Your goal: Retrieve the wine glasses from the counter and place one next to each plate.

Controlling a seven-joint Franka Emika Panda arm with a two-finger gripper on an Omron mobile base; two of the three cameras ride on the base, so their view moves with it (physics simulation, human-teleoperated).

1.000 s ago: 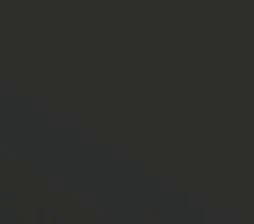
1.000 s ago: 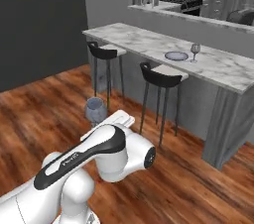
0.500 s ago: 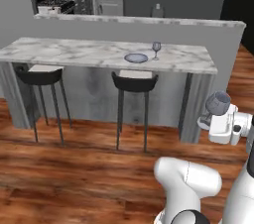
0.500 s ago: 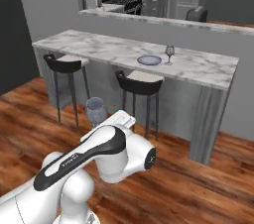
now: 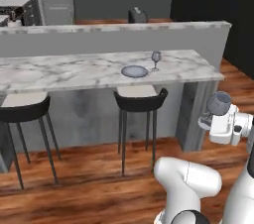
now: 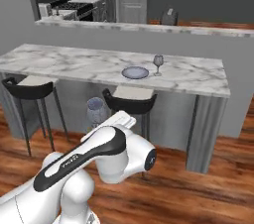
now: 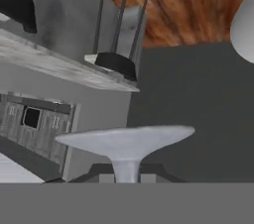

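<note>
My gripper is shut on the stem of a grey-blue wine glass, held upright in front of the bar at about stool-seat height. That same held wine glass rises above the gripper in the right base view. In the hand view its round foot stands just beyond the gripper. A second wine glass stands on the marble bar just right of a pale round plate. That plate and glass also appear from the right. The counter is far back behind the bar.
The long marble bar runs across both base views, with a raised grey ledge behind it. Two black stools stand under it. Wood floor lies between me and the bar. Kitchen appliances are far back.
The whole scene has shifted in both base views as the base moved; the bar now lies more squarely ahead. The glass stays in my shut gripper.
</note>
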